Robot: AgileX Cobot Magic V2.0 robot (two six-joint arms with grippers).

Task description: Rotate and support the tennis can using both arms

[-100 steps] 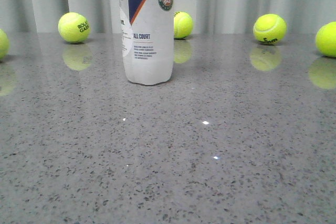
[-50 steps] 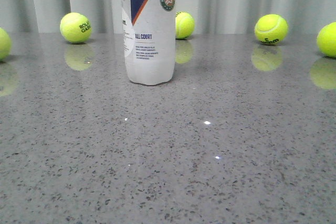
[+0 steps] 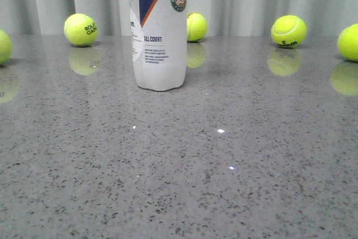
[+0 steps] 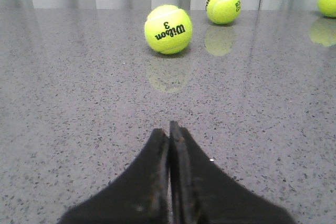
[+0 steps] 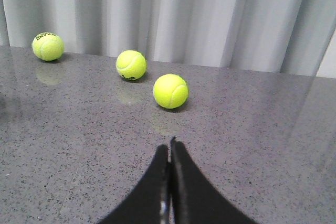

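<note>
The can [image 3: 159, 32] stands upright on the bench [image 3: 224, 166], at about 11 o'clock from the middle of the front view, its top cut off by the frame. Balls lie along the far edge: one at 10 o'clock [image 3: 80, 29], one just behind the can at 12 [image 3: 196, 26], one at 2 [image 3: 288, 31].

The left tool [image 4: 169, 129] has its fingers pressed together with nothing between them, low over bare bench, a Wilson ball [image 4: 168, 29] ahead of it. The right tool [image 5: 170, 148] is likewise closed on nothing, with three balls ahead of it.

Neither tool touches the can, and it stands free. That would fit arms about to approach it, or arms drawn back after a turn; the pictures do not settle which.

Whether the can holds balls I cannot tell: its wall is opaque white with a printed label, and its lid is out of frame.
</note>
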